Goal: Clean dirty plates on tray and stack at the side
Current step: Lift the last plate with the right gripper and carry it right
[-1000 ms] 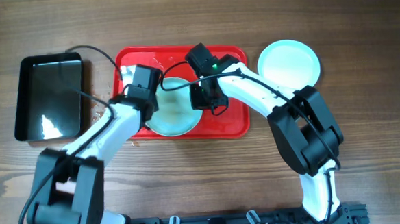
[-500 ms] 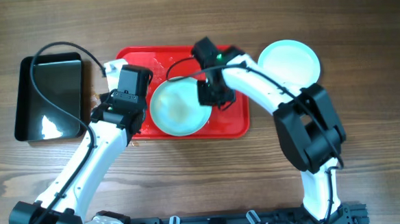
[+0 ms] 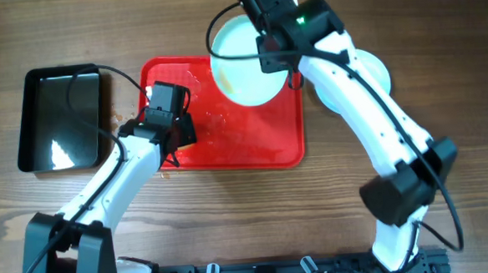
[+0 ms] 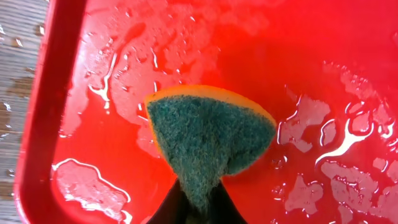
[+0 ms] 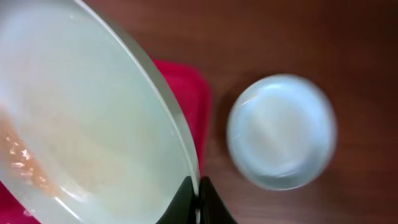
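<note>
Flanking the red tray (image 3: 253, 140): black tray (image 3: 59, 119), plate (image 5: 281, 132).

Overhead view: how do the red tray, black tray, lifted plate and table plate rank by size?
1. red tray
2. black tray
3. lifted plate and table plate: not ranked. The lifted one looks bigger but sits nearer the camera; the other is partly hidden.

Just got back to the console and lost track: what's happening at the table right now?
The right gripper is shut on the rim of a plate, held up over the far right corner of the tray. To the tray's right, a second plate lies on the table. The left gripper pinches a green-faced sponge over the wet tray, near its left end. No plate shows on the tray itself.
</note>
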{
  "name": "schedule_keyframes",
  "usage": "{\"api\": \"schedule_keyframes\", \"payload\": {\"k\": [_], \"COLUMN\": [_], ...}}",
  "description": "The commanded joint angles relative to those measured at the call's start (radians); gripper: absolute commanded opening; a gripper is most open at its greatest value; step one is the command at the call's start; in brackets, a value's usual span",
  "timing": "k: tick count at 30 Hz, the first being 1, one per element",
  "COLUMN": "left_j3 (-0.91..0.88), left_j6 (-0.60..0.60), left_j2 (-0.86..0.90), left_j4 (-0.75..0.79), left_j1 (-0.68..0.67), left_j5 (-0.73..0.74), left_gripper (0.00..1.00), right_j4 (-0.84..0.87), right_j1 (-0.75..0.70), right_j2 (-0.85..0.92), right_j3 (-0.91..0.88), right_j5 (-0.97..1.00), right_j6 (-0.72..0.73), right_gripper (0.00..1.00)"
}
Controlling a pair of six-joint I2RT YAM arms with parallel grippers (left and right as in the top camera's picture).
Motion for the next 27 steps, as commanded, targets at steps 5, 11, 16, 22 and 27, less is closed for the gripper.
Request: {"api": "schedule_keyframes", "payload": {"k": [5, 11, 16, 22, 27], "left_j3": [-0.005, -0.005, -0.005, -0.005, -0.005], "left_j6": [-0.013, -0.013, -0.013, -0.013, -0.013], "left_j2": [0.015, 0.015, 0.015, 0.015, 0.015], "left_j4": [0.018, 0.023, 0.029, 0.028, 0.028], "left_j1": [0.005, 0.005, 0.005, 0.005, 0.005], "left_j5": [0.027, 0.027, 0.027, 0.027, 0.027], "left_gripper": [0.04, 0.04, 0.04, 0.04, 0.13], "right_j4": [-0.03, -0.029, -0.019, -0.017, -0.019], "right_j1": [0.155, 0.26, 0.3, 0.295, 0.264], "right_j2": [-0.044, -0.044, -0.044, -0.044, -0.044], "right_j3": [0.021, 0.021, 0.021, 0.021, 0.02], "right_j5": [0.498, 0.702, 0.744, 0.668, 0.548], "right_j6": [-0.037, -0.097, -0.135, -0.124, -0.076], "right_gripper": [0.04, 0.04, 0.04, 0.04, 0.04]}}
